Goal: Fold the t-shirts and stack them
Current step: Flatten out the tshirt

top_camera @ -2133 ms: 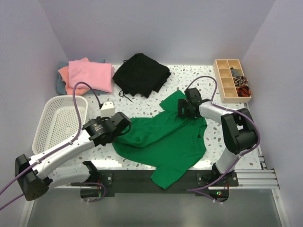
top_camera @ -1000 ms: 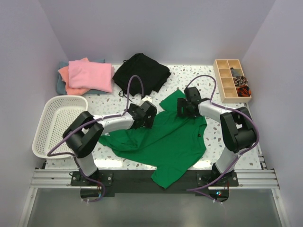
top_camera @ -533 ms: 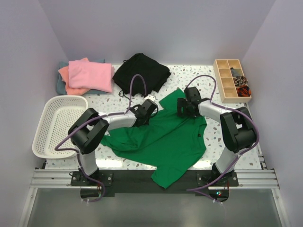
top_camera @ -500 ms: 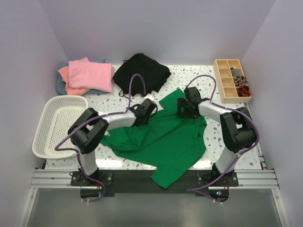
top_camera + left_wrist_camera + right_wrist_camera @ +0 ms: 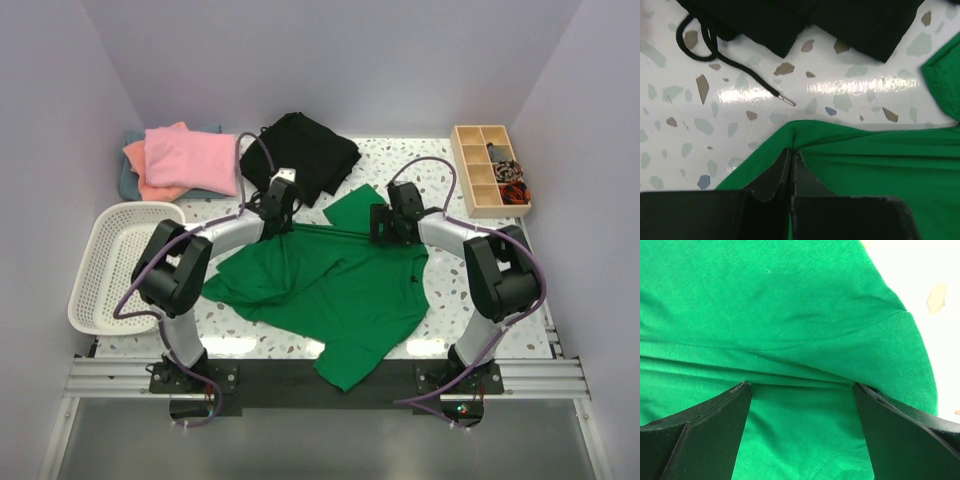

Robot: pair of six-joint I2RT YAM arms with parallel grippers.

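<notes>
**Top view.** We see the green t-shirt (image 5: 330,285) lying rumpled across the middle of the speckled table (image 5: 420,165), a sleeve spilling over the near edge at 6 o'clock. The left gripper (image 5: 279,217) sits on the shirt's far edge, at about 11 o'clock from the shirt's centre. The right gripper (image 5: 385,228) sits on the same edge at about 1 o'clock. The cloth between them runs in a straight, taut line, and one sleeve pokes out toward 12 o'clock. At the table's 10 o'clock, a pink tee (image 5: 190,160) lies on a salmon-orange tee (image 5: 137,153) and a grey-teal tee (image 5: 124,178). A black garment (image 5: 298,155) lies at 12 o'clock, a wooden box (image 5: 488,170) with compartments at 2 o'clock, and a white mesh basket (image 5: 100,225) at 9 o'clock.

**Left wrist.** The left gripper (image 5: 792,152) is clenched on the green t-shirt (image 5: 865,170). Its fingers (image 5: 770,175) are pressed together over the hem, where the cloth rises in a small peak. The black garment (image 5: 840,20) fills 12 o'clock. Its drawstring (image 5: 715,52) trails across the table (image 5: 670,130) and ends just beyond the shirt's edge.

**Right wrist.** The right gripper (image 5: 801,385) is released, with its fingers (image 5: 705,425) wide apart. The green t-shirt (image 5: 790,300) fills nearly the whole view, a ridge of folds stretched from one fingertip to the other. We cannot tell whether the tips press into the cloth. A sliver of table (image 5: 935,270) shows at 1 o'clock.
</notes>
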